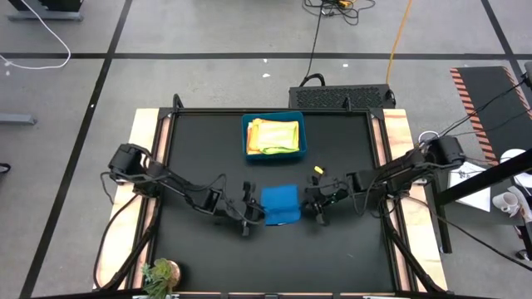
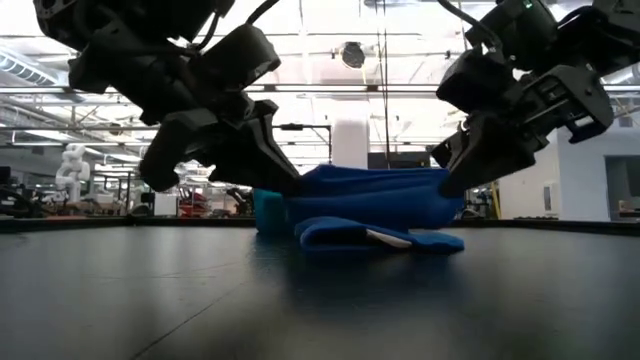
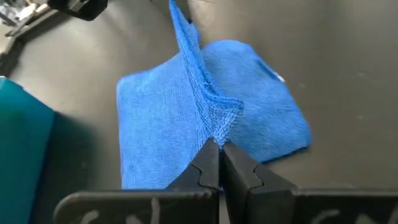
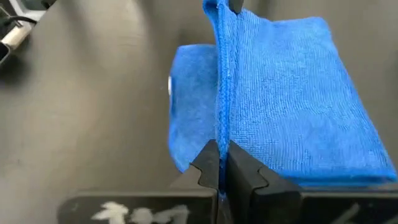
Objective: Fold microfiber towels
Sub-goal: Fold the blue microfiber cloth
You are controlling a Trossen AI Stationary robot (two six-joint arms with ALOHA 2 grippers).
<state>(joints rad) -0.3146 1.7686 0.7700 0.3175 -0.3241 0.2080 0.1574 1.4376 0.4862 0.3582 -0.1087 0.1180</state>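
**Blue towel pinched at both ends, mid-fold**

The blue microfiber towel [image 1: 279, 204] is light, limp and grippy; it should sag wherever it is unsupported, so the safest holds look to be the hemmed edges and corners, pinched thin rather than bunched. The left gripper [image 3: 219, 163] is clenched on a gathered ridge of the towel's edge; the right gripper [image 4: 219, 163] is clamped on the other end of the same edge, the cloth strung taut between them. In the low view the held part hangs just above the table [image 1: 208, 249], while a lower layer lies folded flat beneath it, a small white tag peeping out. The towel sits mid-table, between the two arms; it is bright blue, plain and finely napped. Behind it stands the teal bin [image 1: 273, 136], holding yellow, green and orange towels [image 1: 274, 134].
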